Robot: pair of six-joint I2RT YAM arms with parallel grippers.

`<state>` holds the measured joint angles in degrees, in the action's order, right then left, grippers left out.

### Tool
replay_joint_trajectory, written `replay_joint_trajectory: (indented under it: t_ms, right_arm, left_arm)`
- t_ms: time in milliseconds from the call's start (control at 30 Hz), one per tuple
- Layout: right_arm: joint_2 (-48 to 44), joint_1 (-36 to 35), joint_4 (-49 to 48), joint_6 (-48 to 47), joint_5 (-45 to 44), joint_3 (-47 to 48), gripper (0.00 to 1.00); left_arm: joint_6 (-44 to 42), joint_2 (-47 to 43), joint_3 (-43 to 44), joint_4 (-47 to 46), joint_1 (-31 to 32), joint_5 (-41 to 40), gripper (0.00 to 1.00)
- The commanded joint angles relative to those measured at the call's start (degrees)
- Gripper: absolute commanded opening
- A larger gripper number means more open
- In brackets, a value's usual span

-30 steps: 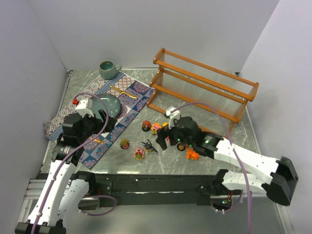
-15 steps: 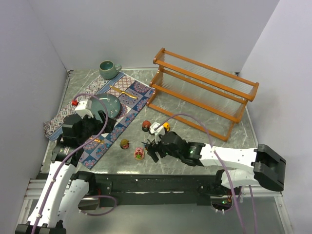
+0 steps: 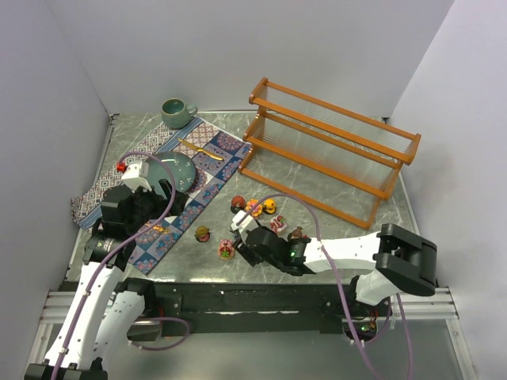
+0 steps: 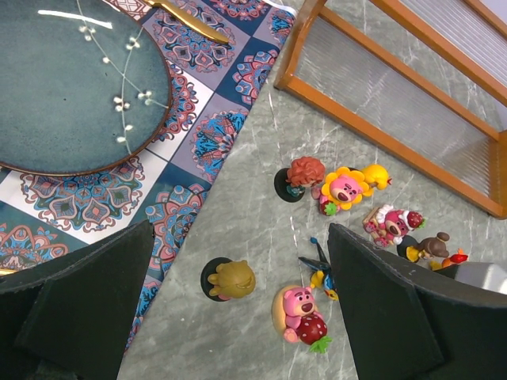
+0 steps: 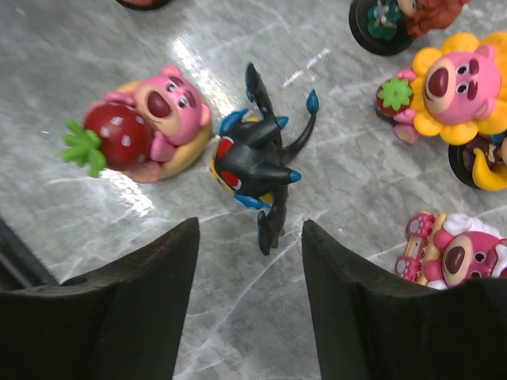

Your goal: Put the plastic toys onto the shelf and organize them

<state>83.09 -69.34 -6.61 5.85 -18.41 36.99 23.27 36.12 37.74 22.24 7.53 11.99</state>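
The toys lie on the marble table in front of the shelf (image 3: pixel 333 146). My right gripper (image 5: pixel 249 229) is open and low over the table, its tips on either side of the tail end of the dark spiky toy (image 5: pixel 257 162). A pink bear with a strawberry (image 5: pixel 146 127) lies left of it, a pink bear in a yellow flower (image 5: pixel 455 83) to the far right. In the top view the right gripper (image 3: pixel 244 241) sits beside the strawberry bear (image 3: pixel 226 250). My left gripper (image 4: pixel 238 237) is open and empty, high above a brown figurine (image 4: pixel 230 279).
A patterned mat (image 3: pixel 182 186) holds a teal plate (image 3: pixel 176 169) and a gold utensil (image 3: pixel 194 146); a green mug (image 3: pixel 176 112) stands behind. Other toys sit near the shelf: a red-haired figurine (image 4: pixel 299 176), a yellow one (image 4: pixel 376 176), a pink bear (image 4: pixel 392 224). Walls close in on the left and right.
My right arm has swung left and toward the near edge, from the right side of the toy cluster to the dark spiky toy. The left arm has not moved.
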Motion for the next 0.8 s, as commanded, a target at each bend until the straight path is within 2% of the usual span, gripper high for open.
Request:
replay_joint_trajectory:
  t_ms: [0,67,500,767]
  right_arm:
    - [2.07,-0.62,-2.35,-0.75,-5.31,0.54,0.57]
    - [2.60,-0.71,-2.35,-0.92,-6.01,0.80,0.51]
    - [4.19,-1.15,-3.58,-1.19,-7.86,0.89,0.35]
    - [4.28,-1.85,-2.44,-1.89,-9.44,1.59,0.11]
  left_arm:
    - [-0.06,-0.44,2.25,0.17,-0.15,-0.65,0.97]
    - [-0.06,-0.43,2.25,0.17,-0.15,-0.74,0.97]
    - [0.02,-0.61,2.25,0.17,-0.15,-0.83,0.97]
    - [0.02,-0.70,2.25,0.26,-0.15,-0.83,0.97]
